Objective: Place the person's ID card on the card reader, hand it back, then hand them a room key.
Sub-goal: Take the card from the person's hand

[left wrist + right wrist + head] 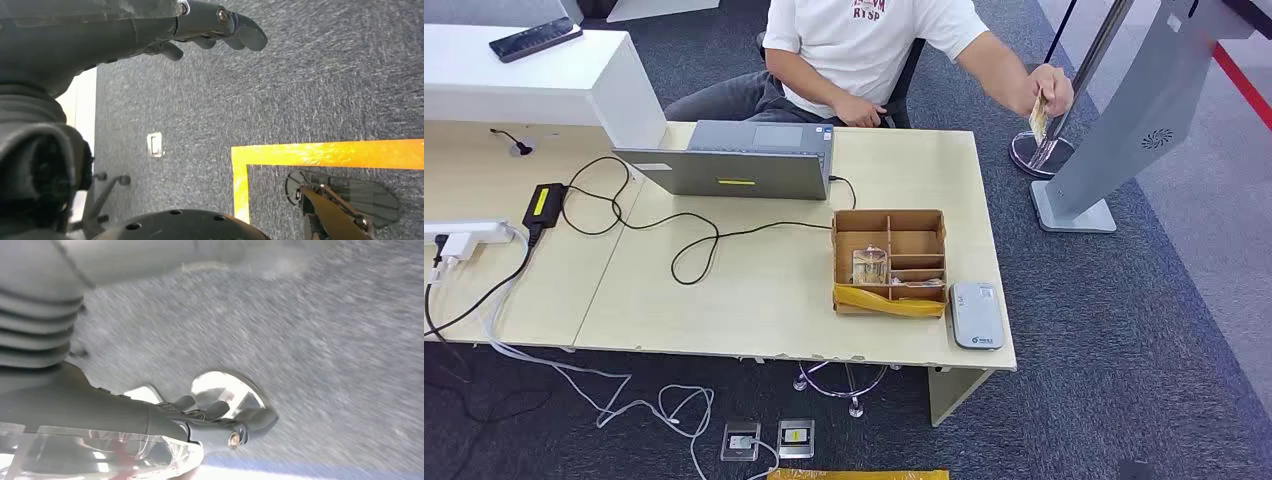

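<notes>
Sitting behind the desk (754, 310), the person (head cut off) holds the ID card (1038, 116) out sideways, far from the card reader (976, 314). Left hand (200, 30) hangs empty, fingers apart. Right hand (200, 422) is blurred but open and empty.

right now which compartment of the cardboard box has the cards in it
The left compartment of the cardboard box, where a small stack of cards stands. The back-right compartment looks bare, and yellow tape runs along the front edge.
</notes>
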Robot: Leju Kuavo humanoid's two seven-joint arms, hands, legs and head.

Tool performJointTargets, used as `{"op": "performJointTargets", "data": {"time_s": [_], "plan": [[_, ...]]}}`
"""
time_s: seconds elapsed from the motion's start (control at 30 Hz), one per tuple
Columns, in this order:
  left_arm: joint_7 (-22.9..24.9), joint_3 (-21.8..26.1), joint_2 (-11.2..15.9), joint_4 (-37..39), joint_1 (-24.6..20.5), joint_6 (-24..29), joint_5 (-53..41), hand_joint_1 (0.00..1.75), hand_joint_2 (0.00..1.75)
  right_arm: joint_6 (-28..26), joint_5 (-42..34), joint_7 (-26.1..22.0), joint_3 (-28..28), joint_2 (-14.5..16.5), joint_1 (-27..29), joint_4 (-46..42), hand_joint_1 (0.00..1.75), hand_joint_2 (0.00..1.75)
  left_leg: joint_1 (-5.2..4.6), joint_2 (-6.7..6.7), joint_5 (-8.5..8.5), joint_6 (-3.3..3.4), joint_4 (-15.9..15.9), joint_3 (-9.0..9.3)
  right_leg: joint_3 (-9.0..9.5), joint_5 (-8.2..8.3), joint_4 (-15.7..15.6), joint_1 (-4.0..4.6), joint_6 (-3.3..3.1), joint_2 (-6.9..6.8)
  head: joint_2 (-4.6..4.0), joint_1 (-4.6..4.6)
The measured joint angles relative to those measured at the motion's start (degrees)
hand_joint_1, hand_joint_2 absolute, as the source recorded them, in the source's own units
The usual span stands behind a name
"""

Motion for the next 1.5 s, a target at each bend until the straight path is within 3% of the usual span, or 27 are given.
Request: {"op": "performJointTargets", "data": {"time_s": [0.07, 0.1, 0.17, 0.23, 0.37, 0.47, 0.63, 0.77, 0.9, 1.1, 1.5], "plan": [[-0.29, -0.04, 0.00, 0.01, -0.04, -0.10, -0.20, 0.00, 0.00, -0.17, 6.16, 4.38, -1.58, -1.82, 0.04, -1.96, 0.00, 1.75, -0.07, 0.00, -0.01, 0.03, 0.00, -0.01, -0.02, 0.01, 0.01, -0.08, 0.01, 0.00, 0.00, -0.04], [-0.53, -0.08, -0.01, 0.01, -0.07, -0.21, -0.33, 0.00, 0.00, -0.31, 12.06, 8.91, -3.28, -3.81, 0.05, -4.11, 0.00, 1.75, -0.14, -0.02, 0.00, 0.09, 0.01, -0.01, -0.04, 0.00, 0.02, -0.15, 0.03, -0.03, 0.00, -0.09], [-0.80, -0.13, -0.04, 0.03, -0.13, -0.44, -0.45, 0.00, 0.00, -0.08, 23.55, 19.37, -7.82, -9.61, -0.05, -10.35, 0.00, 1.75, -0.28, -0.13, 0.04, 0.26, 0.01, -0.05, -0.05, -0.02, 0.06, -0.29, 0.10, -0.17, 0.00, -0.06], [-0.87, -0.18, -0.07, 0.12, -0.01, -0.65, -0.47, 0.00, 0.00, 1.30, 31.14, 25.77, -12.63, -16.84, -1.46, -17.04, 0.00, 1.75, -0.35, -0.14, 0.08, 0.36, 0.01, -0.18, -0.07, 0.01, 0.07, -0.37, 0.21, -0.20, 0.00, 0.01], [-0.85, -0.30, -0.25, 0.34, 0.02, -0.69, -0.53, 0.00, 0.00, 8.23, 42.63, 27.60, -17.86, -27.22, -10.57, -24.26, 0.00, 1.75, -0.48, 0.24, 0.08, 0.42, 0.01, -0.23, -0.19, 0.15, 0.08, -0.52, 0.39, 0.26, 0.00, 0.00], [-0.97, -0.33, -0.36, 0.45, -0.15, -0.39, -0.57, 0.00, 0.00, 18.10, 56.69, 27.76, -21.06, -30.65, -18.88, -28.22, 0.00, 1.75, -0.48, 0.12, 0.16, 0.48, 0.00, -0.29, -0.17, 0.19, 0.09, -0.52, 0.43, 0.05, 0.00, -0.01], [-1.91, -0.35, -0.47, 0.51, -0.26, 0.53, -0.96, 0.00, 0.00, 40.77, 86.76, 27.80, -32.31, -27.11, -26.31, -39.19, 0.00, 1.75, -0.30, -0.58, 0.38, 0.41, 0.00, -0.42, -0.15, 0.18, 0.11, -0.34, 0.40, -0.57, 0.00, -0.01], [-2.52, -0.35, -0.57, 0.51, -0.23, 0.76, -1.04, 0.00, 0.00, 43.97, 90.62, 27.93, -37.53, -23.38, -30.58, -46.10, 0.00, 1.75, -0.27, -1.08, 0.55, 0.39, 0.00, -0.64, -0.25, 0.13, 0.11, -0.32, 0.34, -1.01, 0.00, -0.03], [-2.73, -0.39, -0.74, 0.51, -0.27, 0.86, -1.12, 0.00, 0.00, 43.33, 88.17, 27.92, -37.45, -21.04, -33.64, -49.22, 0.00, 1.75, -0.28, -1.07, 0.54, 0.39, 0.00, -0.77, -0.27, 0.12, 0.11, -0.33, 0.34, -0.99, 0.00, 0.01], [-2.71, -1.39, -0.95, 0.51, -1.05, 1.43, -2.43, 0.00, 0.00, 38.45, 86.52, 27.79, -25.90, -16.58, -41.68, -49.83, 0.00, 1.75, -0.25, -0.65, 0.57, 0.39, 0.00, -0.79, -0.53, 0.26, 0.10, -0.31, 0.36, -0.64, 0.00, -0.01], [-1.63, -1.86, -1.16, 0.51, -1.99, 1.35, -4.60, 0.00, 0.00, 31.87, 80.85, 27.32, -3.66, -9.01, -47.85, -47.83, 0.00, 1.75, -0.17, -0.92, 0.67, 0.34, 0.01, -1.03, -0.72, 0.29, 0.13, -0.26, 0.33, -0.80, 0.00, 0.03]]}}
